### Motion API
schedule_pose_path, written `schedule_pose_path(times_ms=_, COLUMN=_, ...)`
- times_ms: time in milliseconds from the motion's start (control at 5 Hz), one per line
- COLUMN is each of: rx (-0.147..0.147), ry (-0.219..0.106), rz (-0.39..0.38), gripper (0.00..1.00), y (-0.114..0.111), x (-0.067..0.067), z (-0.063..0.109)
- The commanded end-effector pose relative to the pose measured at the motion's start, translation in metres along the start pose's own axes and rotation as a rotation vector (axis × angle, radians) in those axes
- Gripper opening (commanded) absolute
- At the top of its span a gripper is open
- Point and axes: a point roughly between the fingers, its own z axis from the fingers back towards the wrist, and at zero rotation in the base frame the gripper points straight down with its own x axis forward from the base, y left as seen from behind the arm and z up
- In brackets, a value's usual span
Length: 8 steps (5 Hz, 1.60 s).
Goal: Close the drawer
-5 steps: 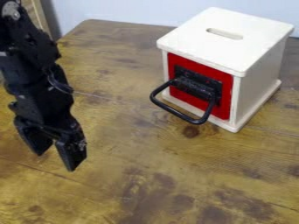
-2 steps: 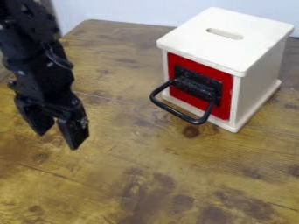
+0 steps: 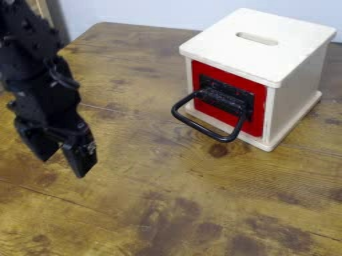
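The drawer (image 3: 227,98) has a red front panel with a dark grille centre and a black loop handle (image 3: 203,118). It sits in a pale wooden cube (image 3: 261,50) with a slot on top, at the right rear of the table. The red front lies about flush with the cube's face. My black gripper (image 3: 56,150) hangs over the left part of the table, well left of the handle. Its two fingers (image 3: 80,158) point down with a gap between them, and nothing is in them.
The brown worn wooden table (image 3: 174,200) fills the view. A dark knot (image 3: 218,152) marks the wood just in front of the cube. A wall and a wooden strip (image 3: 47,20) stand at the back left.
My gripper rose and shifted slightly right, then came back down a little. The drawer and cube have not moved.
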Motion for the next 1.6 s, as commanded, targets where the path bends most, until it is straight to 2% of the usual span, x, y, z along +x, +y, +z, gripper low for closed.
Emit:
schedule_pose_path(times_ms=0, rx=0.008, ry=-0.032, rz=0.020, gripper=1.00, y=0.003, x=-0.005, z=0.011)
schedule_pose_path(times_ms=200, rx=0.018, ry=-0.063, rz=0.016, gripper=1.00, y=0.004, x=0.003, z=0.022)
schedule_pose_path(times_ms=400, rx=0.022, ry=-0.075, rz=0.008, gripper=1.00, y=0.004, x=0.012, z=0.031)
schedule_pose_path(times_ms=600, rx=0.019, ry=-0.065, rz=0.020, gripper=1.00, y=0.000, x=0.012, z=0.027)
schedule_pose_path(times_ms=800, rx=0.020, ry=-0.054, rz=0.058, gripper=1.00, y=-0.017, x=0.001, z=0.022)
schedule_pose_path(times_ms=1000, rx=0.021, ry=-0.069, rz=0.065, gripper=1.00, y=-0.030, x=-0.007, z=0.022)
schedule_pose_path(times_ms=1400, rx=0.001, ry=-0.038, rz=-0.042, gripper=1.00, y=-0.005, x=-0.008, z=0.012)
